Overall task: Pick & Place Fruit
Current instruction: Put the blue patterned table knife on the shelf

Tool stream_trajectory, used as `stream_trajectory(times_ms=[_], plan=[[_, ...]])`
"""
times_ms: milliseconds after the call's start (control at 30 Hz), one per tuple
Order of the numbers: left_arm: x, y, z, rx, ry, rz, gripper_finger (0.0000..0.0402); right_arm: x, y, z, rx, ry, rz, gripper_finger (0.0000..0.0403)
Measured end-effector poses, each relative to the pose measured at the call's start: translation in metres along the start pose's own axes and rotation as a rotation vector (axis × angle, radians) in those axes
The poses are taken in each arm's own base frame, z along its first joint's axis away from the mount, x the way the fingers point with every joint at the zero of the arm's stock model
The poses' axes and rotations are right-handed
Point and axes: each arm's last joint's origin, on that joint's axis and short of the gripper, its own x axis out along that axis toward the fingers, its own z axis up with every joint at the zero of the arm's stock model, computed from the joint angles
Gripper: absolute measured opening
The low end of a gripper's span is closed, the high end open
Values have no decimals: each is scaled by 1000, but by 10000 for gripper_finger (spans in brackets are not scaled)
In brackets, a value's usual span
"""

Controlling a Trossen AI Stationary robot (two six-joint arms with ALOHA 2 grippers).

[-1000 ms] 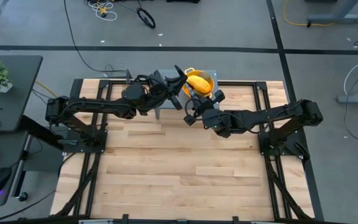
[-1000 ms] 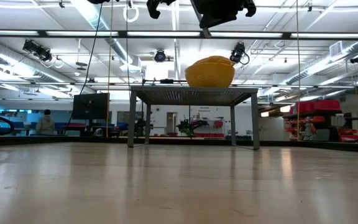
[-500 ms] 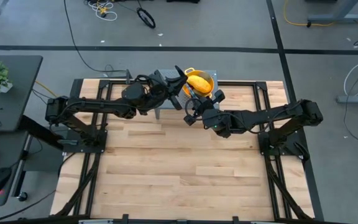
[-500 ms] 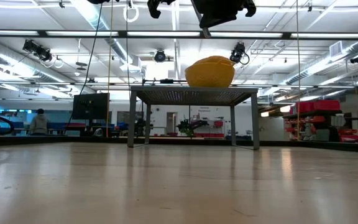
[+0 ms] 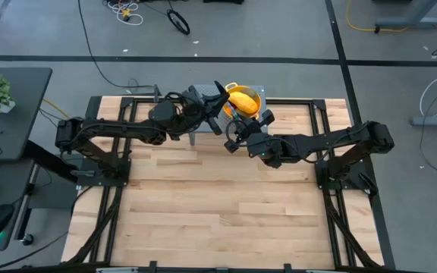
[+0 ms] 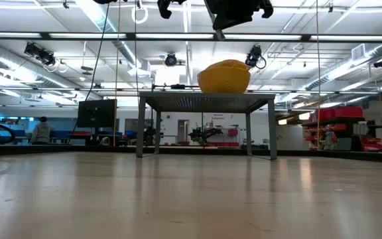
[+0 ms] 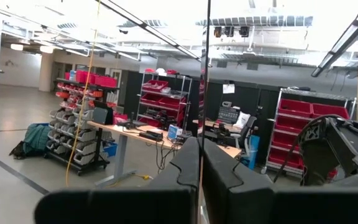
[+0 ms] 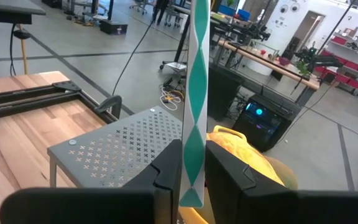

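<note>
The right hand point(image 8: 192, 152) is clenched on a slim teal-and-white strip point(image 8: 196, 74), held upright above the grey perforated stand point(image 8: 123, 140) at the far edge of the worktop point(image 5: 218, 205). The left hand point(image 7: 201, 146) hovers close by with its fingers pressed together; a thin dark line rises from between them, and I cannot tell what it is. The yellow-orange fruit point(image 8: 235, 146) lies inside the yellow colander point(image 8: 278, 171) on that stand; no other fruit is visible. The main risk is crowding: both hands work in the same small space over the stand, so a careless reach could knock them together. The strip is only pinched along a narrow edge and could twist or slip. A push against the colander's rim might slide it off the raised stand, fruit and all.
</note>
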Motion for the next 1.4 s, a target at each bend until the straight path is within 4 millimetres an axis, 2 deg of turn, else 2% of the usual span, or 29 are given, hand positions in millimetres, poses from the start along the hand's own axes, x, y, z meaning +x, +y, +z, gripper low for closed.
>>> stream_trajectory(times_ms=[400,767,1000,1400], plan=[[0,0,0,0,0,4,5,0,0,0,-7,0,-1,72],[0,1,-1,34,5,13,5,-1,-1,10,-21,-56,-17,162],[-5,6,12,59,3,49,5,-8,-1,20,-36,-101,-114,192],[-17,29,36,40,89,115,5,-14,1,22,-73,-113,-106,195]])
